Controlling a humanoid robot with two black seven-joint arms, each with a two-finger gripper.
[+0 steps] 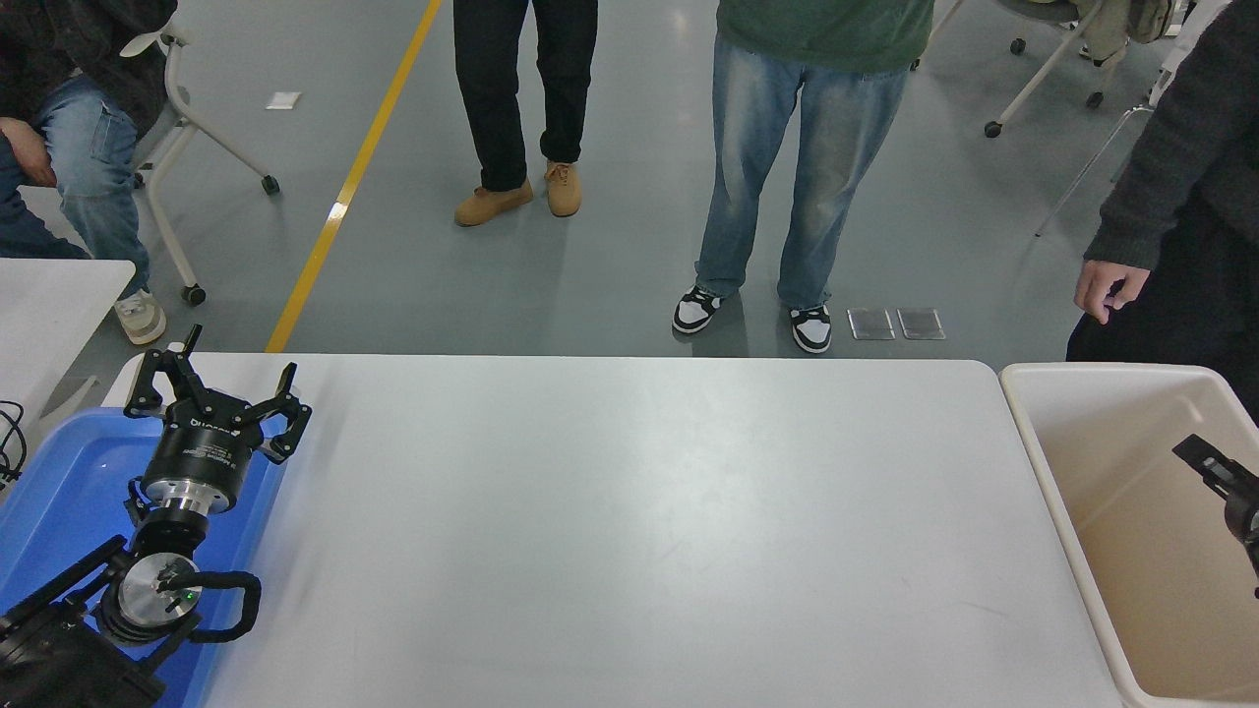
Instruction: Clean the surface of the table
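Nothing is seen on the counter [629,521] beside the beige bin [1043,462]. Whether the right gripper [1215,470] over that bin has its fingers parted cannot be told; the rim could be clipped. The left gripper [211,398], splayed and empty, is parked far from the bin.

Black left arm [118,590], silver joints, green light.

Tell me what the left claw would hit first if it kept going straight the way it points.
Probably nothing on the table. The left claw, open, points toward the far edge of the table surface. Nothing stands in that line; beyond the edge grey floor, a chair leg and a yellow line show. Its height above the table is unclear.
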